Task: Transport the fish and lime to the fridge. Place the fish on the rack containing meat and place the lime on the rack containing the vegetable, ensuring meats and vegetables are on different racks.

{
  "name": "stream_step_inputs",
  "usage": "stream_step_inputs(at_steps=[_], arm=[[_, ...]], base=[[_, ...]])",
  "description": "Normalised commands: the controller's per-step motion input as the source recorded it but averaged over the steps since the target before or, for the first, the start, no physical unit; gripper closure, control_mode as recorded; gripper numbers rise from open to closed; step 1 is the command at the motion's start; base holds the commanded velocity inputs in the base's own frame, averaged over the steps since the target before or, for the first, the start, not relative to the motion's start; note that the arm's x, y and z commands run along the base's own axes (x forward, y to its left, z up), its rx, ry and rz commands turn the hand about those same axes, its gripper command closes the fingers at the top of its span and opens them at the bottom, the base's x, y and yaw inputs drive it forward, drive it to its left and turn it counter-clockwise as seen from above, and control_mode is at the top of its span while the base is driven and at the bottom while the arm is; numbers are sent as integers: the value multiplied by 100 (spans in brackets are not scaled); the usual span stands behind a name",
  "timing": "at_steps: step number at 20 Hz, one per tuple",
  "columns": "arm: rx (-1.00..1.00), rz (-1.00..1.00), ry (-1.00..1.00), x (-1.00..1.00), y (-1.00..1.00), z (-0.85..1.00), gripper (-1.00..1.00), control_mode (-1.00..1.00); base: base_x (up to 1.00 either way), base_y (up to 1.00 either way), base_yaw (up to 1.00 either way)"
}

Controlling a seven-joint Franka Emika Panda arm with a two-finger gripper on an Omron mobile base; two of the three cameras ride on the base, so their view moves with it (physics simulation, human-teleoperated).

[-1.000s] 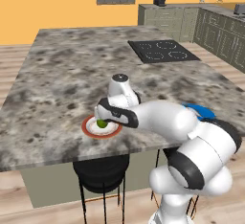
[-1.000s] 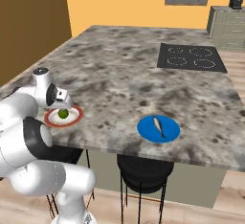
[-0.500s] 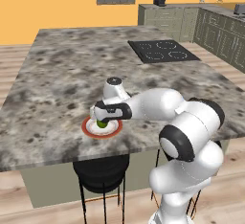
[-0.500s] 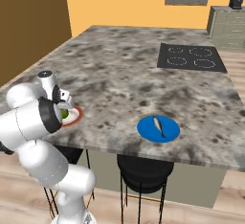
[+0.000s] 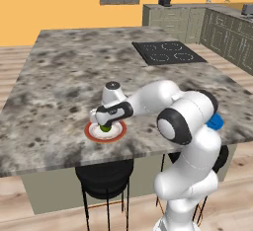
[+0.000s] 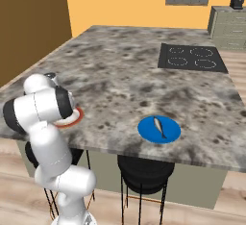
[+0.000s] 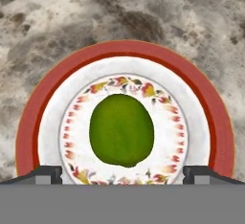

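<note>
The green lime [image 7: 121,129] lies in the middle of a red-rimmed white plate [image 7: 124,50] near the island's front edge. My gripper [image 5: 104,125] hangs right over the lime [image 5: 105,128], open, with one dark fingertip [image 7: 45,174] on each side of it and nothing gripped. The small grey fish [image 6: 159,126] rests on a blue plate [image 6: 146,131] further along the same edge; my arm covers most of that blue plate [image 5: 215,122] in the left base view. The fridge, its racks, the meat and the vegetable are out of view.
A black cooktop [image 5: 169,52] is set into the far side of the stone island [image 6: 120,70]. Black stools [image 5: 105,175] stand under the front overhang. The red-rimmed plate [image 6: 76,118] sits a short way in from the counter's edge.
My arm has swung its elbow round and the hand has settled lower over the plate. The lime has stayed in place.
</note>
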Motion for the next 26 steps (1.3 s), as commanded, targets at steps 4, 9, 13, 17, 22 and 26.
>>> stream_step_inputs(at_steps=[4,9,13,17,22,26], arm=[[0,-1,0,33,0,-16,-100,-100],[0,0,6,2,0,-11,-100,-100],[0,0,5,-7,0,-1,-100,-100],[0,-1,0,-5,1,-9,-100,-100],[0,0,0,5,1,-30,-100,-100],[0,0,0,0,0,-32,-100,-100]], base=[[0,0,0],[0,0,0],[0,0,0],[0,0,0],[0,0,0],[0,0,0]])
